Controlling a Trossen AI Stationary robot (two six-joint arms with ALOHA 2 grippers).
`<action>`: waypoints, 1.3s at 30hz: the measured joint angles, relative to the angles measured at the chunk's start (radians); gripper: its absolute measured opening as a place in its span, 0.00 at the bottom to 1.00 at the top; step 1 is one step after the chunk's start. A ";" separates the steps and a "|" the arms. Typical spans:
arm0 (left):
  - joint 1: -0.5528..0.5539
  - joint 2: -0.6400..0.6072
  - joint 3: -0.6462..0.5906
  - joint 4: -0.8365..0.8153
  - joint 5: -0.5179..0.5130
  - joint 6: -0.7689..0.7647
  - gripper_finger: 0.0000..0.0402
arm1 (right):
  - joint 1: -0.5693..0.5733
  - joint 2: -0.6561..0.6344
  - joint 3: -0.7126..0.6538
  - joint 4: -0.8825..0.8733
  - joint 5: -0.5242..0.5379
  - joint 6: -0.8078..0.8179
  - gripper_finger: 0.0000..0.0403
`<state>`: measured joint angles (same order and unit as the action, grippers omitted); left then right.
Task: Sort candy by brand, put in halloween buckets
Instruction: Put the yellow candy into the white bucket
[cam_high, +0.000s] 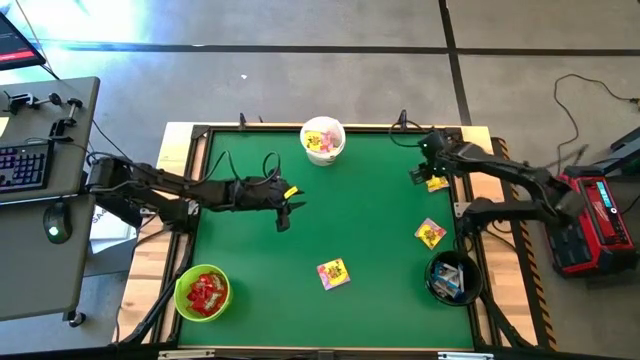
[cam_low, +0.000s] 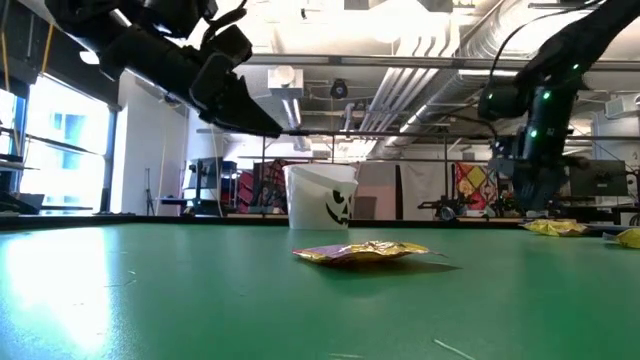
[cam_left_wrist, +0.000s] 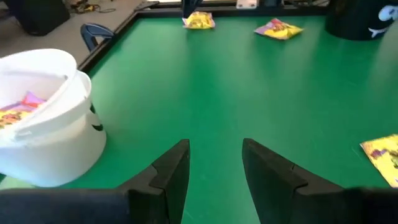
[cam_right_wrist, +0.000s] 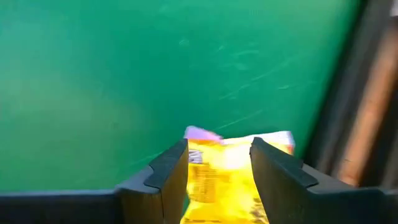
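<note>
Now my right gripper (cam_right_wrist: 219, 163) open astride yellow packet (cam_right_wrist: 225, 177) at table's (cam_high: 380, 230) 3 o'clock edge, left gripper (cam_left_wrist: 214, 165) open, empty, near white bucket (cam_left_wrist: 50, 118).

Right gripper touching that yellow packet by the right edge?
Cannot tell. In the right wrist view the yellow packet lies between the right gripper's open fingers, but no clear contact or gap shows.
</note>
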<state>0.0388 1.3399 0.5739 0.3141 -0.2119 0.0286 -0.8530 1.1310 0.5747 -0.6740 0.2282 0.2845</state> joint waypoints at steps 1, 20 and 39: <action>-0.004 0.000 -0.005 0.000 0.000 0.000 0.35 | -0.001 0.026 0.000 0.008 -0.019 -0.016 0.40; -0.015 0.001 -0.025 -0.002 -0.008 -0.002 0.35 | 0.031 0.223 0.014 0.025 0.008 -0.124 0.03; -0.047 0.001 -0.025 -0.003 -0.008 0.006 0.35 | 0.498 0.312 0.365 0.292 0.065 0.037 0.00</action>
<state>-0.0082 1.3407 0.5488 0.3114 -0.2195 0.0349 -0.3550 1.4426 0.9398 -0.3817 0.2934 0.3214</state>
